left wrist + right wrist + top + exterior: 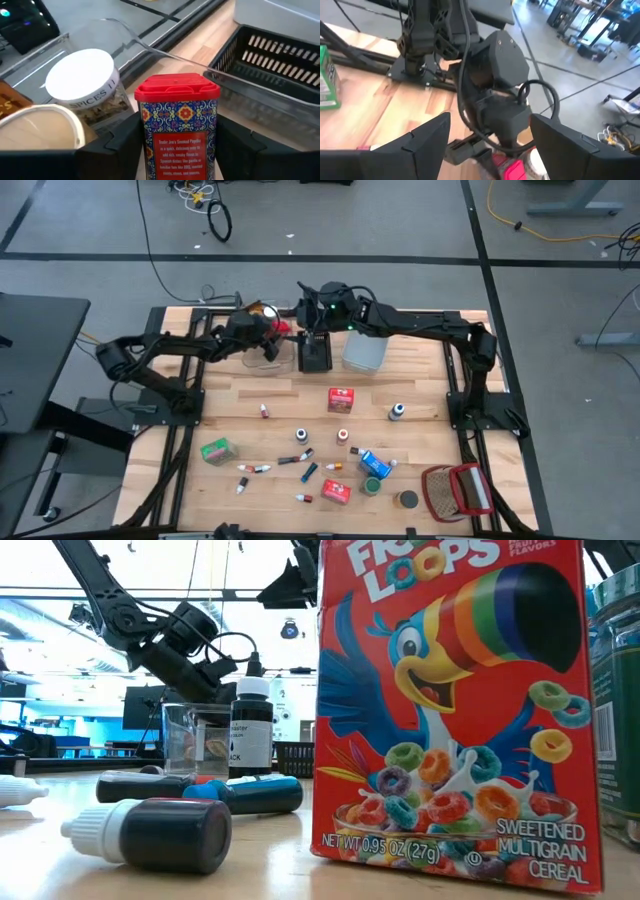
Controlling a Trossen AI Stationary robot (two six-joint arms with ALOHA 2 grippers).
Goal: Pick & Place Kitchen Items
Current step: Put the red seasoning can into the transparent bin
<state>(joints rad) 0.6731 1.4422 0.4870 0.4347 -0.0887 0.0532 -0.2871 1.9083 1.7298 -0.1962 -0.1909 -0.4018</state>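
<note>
while the froot loops box fills the low view at the front edge of the counter, dark food-colouring tubes lie tipped over just beside it, and one black-capped bottle stands upright a little beyond them. farther back from that cereal box, more small groceries sit scattered across the wood: a red box, a green box, a blue box. past all that, at the far edge, the clear bin is where the action is. left tool is over it, fingers pinching a red-lidded paprika tin upright between them, right beside a white-lidded spice jar already standing in the bin. black bin sits just beside the clear one. right tool hangs near there too, fingers spread wide, holding nothing, looking straight at the left arm's wrist.
</note>
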